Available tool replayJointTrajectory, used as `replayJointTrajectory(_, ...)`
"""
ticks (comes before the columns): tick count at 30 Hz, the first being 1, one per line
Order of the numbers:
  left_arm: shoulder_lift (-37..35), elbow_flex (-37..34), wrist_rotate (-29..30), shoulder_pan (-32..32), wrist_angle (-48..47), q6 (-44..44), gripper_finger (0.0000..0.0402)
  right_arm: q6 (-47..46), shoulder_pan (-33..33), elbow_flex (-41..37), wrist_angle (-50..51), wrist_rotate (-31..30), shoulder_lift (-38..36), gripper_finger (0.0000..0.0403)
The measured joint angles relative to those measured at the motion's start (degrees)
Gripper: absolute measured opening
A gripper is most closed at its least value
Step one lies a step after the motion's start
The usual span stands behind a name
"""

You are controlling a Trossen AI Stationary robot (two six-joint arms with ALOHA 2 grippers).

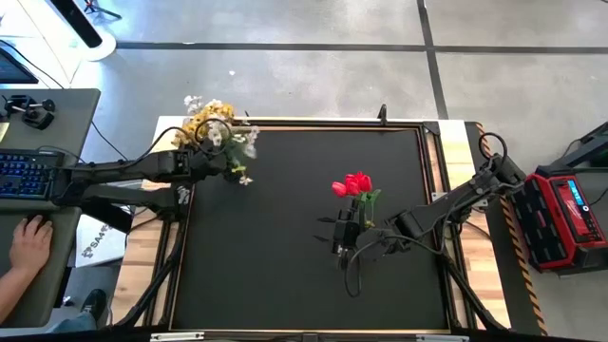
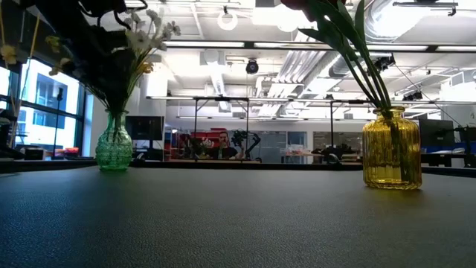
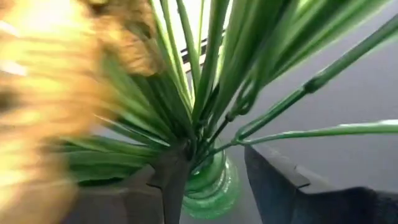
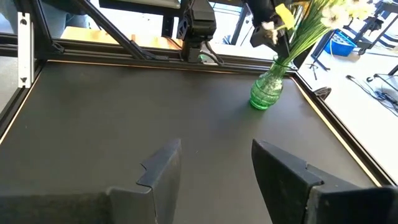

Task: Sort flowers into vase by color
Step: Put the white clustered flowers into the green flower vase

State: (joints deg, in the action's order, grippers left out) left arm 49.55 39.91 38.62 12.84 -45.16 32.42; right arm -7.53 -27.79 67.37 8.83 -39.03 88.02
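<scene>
A green glass vase (image 2: pixel 114 149) stands at the table's far left, holding yellow flowers (image 1: pixel 201 122) and white flowers (image 1: pixel 242 142). My left gripper (image 3: pixel 214 168) hovers just above its mouth (image 3: pixel 211 186). It is open, one finger on either side of the green stems (image 3: pixel 205 106). A ribbed yellow vase (image 2: pixel 390 152) right of the table's middle holds red flowers (image 1: pixel 356 183). My right gripper (image 4: pixel 214 165) hangs open, with nothing between its fingers, just on the near side of that vase (image 1: pixel 342 233).
A raised black metal frame (image 1: pixel 432 190) rims the black mat. A person's hand (image 1: pixel 28 242) and a keyboard (image 1: pixel 24 176) lie on the desk to the left. A red case (image 1: pixel 560 214) stands off the right edge. Bare mat (image 1: pixel 256 256) spreads across the near half.
</scene>
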Motion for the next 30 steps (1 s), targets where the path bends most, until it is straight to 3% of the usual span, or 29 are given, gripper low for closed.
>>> replayJointTrajectory(13,-5.77,5.64,-5.43,-0.10,-1.57,-3.54,0.0154,-0.13,0.00,0.00,-0.01,0.02,-0.01,0.0181)
replayJointTrajectory(22,-7.41,5.73,-0.43,-0.11,-0.67,-1.02,0.0152,0.00,0.00,0.00,-0.01,0.01,-0.01,0.0181)
replayJointTrajectory(26,-6.51,5.14,-0.36,-0.11,0.41,-0.99,0.0124,0.02,0.00,0.00,-0.01,0.02,-0.01,0.0181)
replayJointTrajectory(30,-5.63,2.65,-0.32,-0.11,0.98,0.40,0.0059,0.02,0.00,0.00,-0.01,0.02,-0.01,0.0181)
